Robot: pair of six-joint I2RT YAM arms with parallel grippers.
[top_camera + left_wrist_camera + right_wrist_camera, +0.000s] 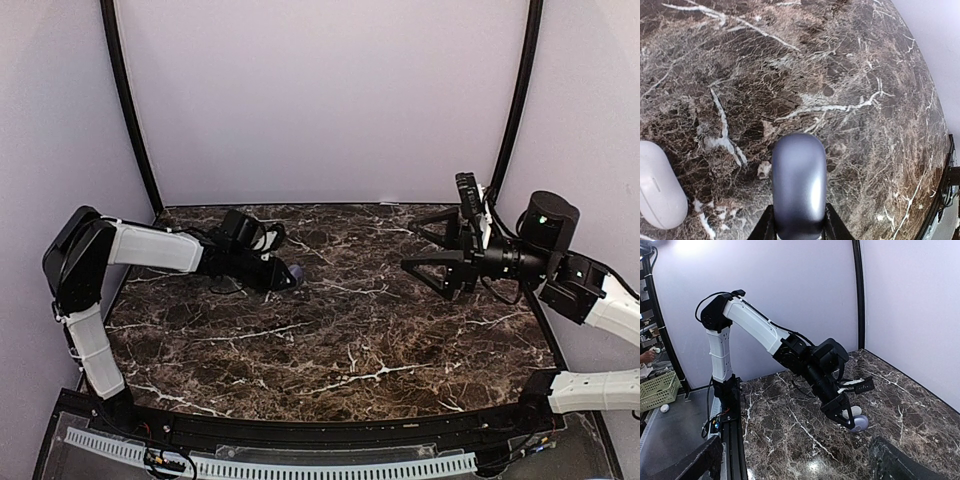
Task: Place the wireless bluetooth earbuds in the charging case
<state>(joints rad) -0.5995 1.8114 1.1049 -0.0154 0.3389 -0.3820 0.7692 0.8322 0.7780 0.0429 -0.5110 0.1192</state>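
Gloss coats the rounded, pebble-shaped lavender-grey charging case [799, 185].

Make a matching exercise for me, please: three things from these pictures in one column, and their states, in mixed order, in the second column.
Things:
1. charging case
2. white oval pebble
3. right gripper

States:
A. open and empty, raised above the table
B. held in the left gripper, lid closed
C. lying free on the table, beside the held thing

Pairs: 1-B, 2-C, 3-A.
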